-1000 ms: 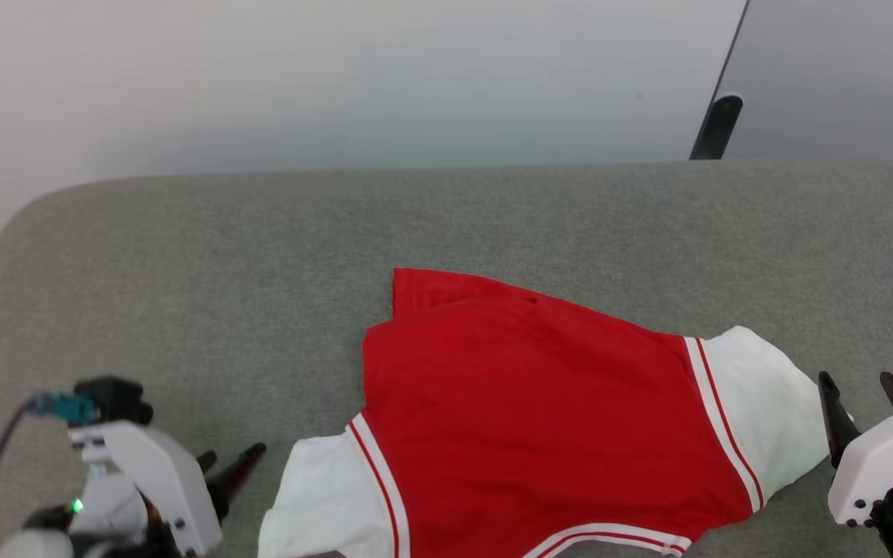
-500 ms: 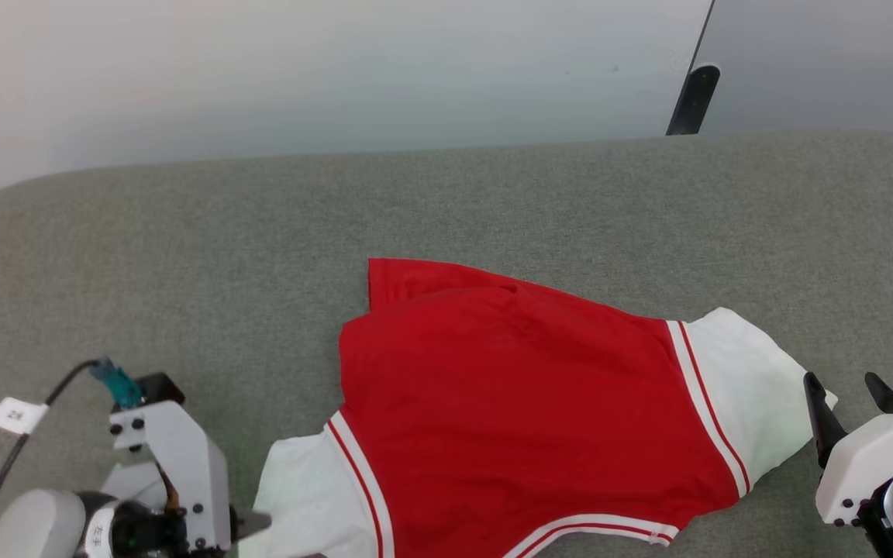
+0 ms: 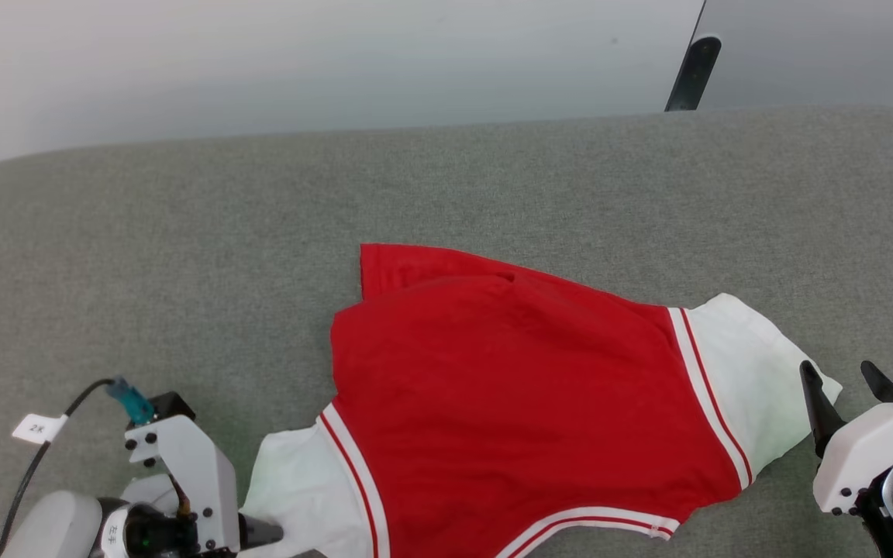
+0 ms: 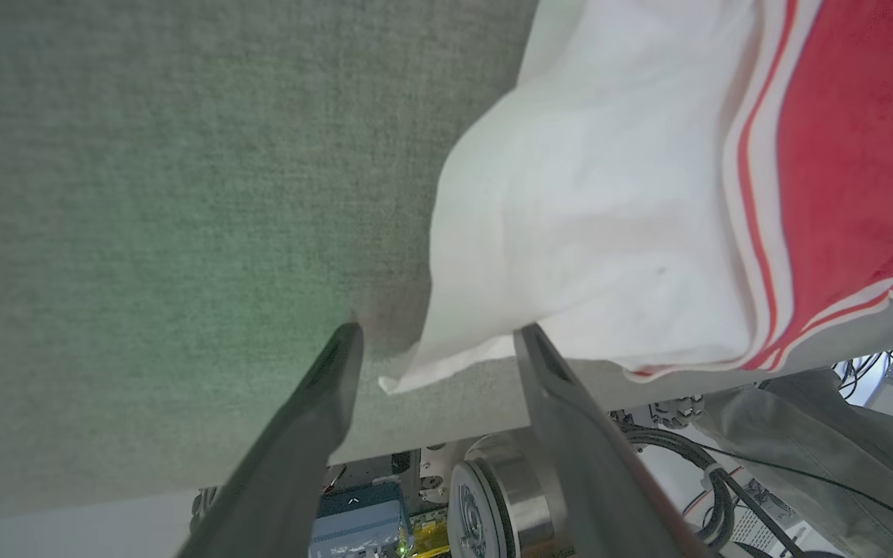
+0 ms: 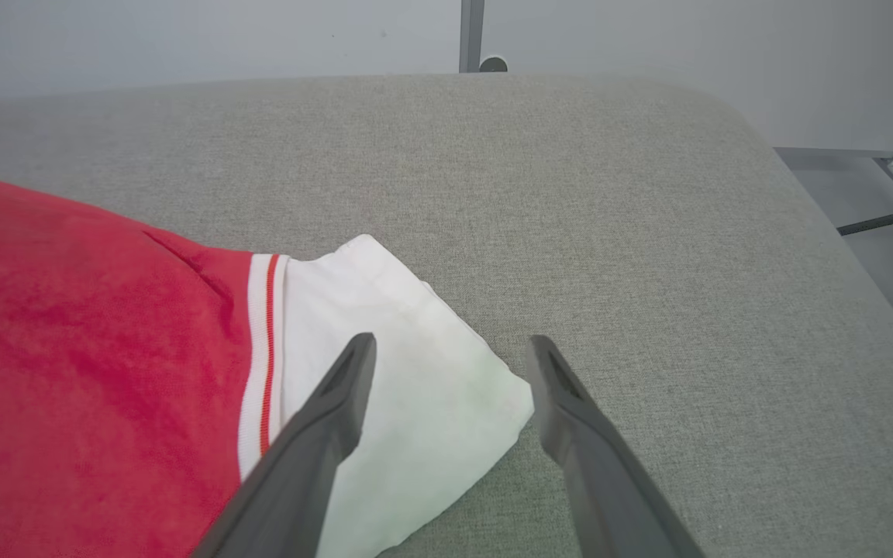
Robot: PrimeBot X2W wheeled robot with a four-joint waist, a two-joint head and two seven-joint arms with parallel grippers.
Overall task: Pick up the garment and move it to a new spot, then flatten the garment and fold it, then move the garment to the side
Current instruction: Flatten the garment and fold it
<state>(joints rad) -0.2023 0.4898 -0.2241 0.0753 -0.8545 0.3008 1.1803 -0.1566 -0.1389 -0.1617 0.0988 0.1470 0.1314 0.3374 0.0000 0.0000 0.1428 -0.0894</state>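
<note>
On the grey pad (image 3: 183, 256), the garment (image 3: 524, 403) is spread near the front edge, with a white sleeve at each end. Within the last second the left gripper (image 4: 439, 333) has been turned and brought in to the left sleeve (image 4: 570, 232). Its jaws are spread with the sleeve's corner between the tips, and nothing is pinched. The right gripper (image 5: 453, 341) has been kept over the end of the right sleeve (image 5: 384, 372), jaws likewise apart. The garment itself has not been shifted; the head camera has. A two-handed grasp is judged to be in preparation. The left corner lies just beside the pad's edge, so little cloth is offered there. A tagged cable (image 3: 39, 428) trails behind the left gripper, and a dark post (image 3: 693, 74) stands well apart.
</note>
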